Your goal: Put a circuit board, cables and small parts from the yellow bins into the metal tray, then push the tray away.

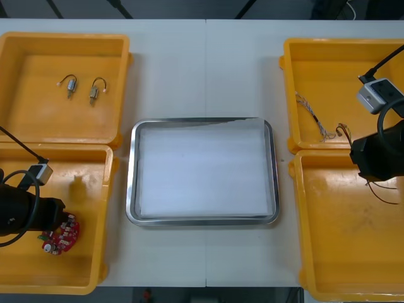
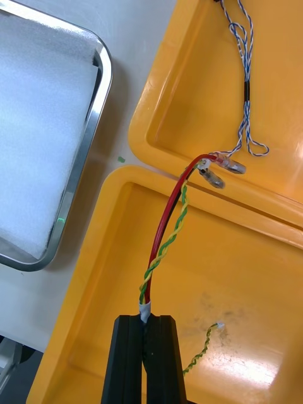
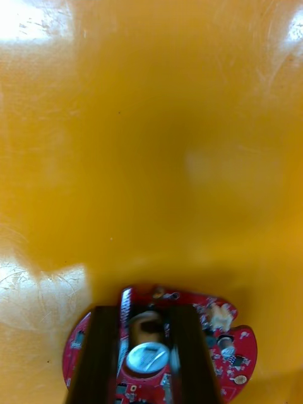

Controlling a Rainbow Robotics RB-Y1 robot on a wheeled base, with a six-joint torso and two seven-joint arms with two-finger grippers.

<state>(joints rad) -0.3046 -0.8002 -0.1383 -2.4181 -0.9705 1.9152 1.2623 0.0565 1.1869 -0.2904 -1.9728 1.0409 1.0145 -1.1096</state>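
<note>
Front view, looking down on a light tabletop [image 1: 208, 69]: a metal tray [image 1: 130, 183], white inside and holding nothing, sits between yellow bins [image 1: 38, 57], two at each side. The left claw [image 1: 58, 222] is down in the near left bin [image 1: 38, 271] at a red circuit board [image 1: 63, 235]. The right claw [image 1: 369, 175] hangs over the near right bin [image 1: 341, 252]. Two small metal parts [image 1: 69, 85] lie in the far left bin, and a blue and white cable [image 1: 310, 113] lies in the far right bin. Right wrist view: the fingers are pressed together on the end of a red and yellow cable [image 2: 165, 221], which arcs away so that its metal ends hang above the rim between the two right bins. Left wrist view: the fingers stand apart with a round silver component of the board between them, apparently clamped on it. Both items look ready to carry. A good carry would raise each one high enough to clear the bin walls and keep the cable's loose ends off the rim. Each should come close to the white lining before release, and the two should be set down well apart.
</note>
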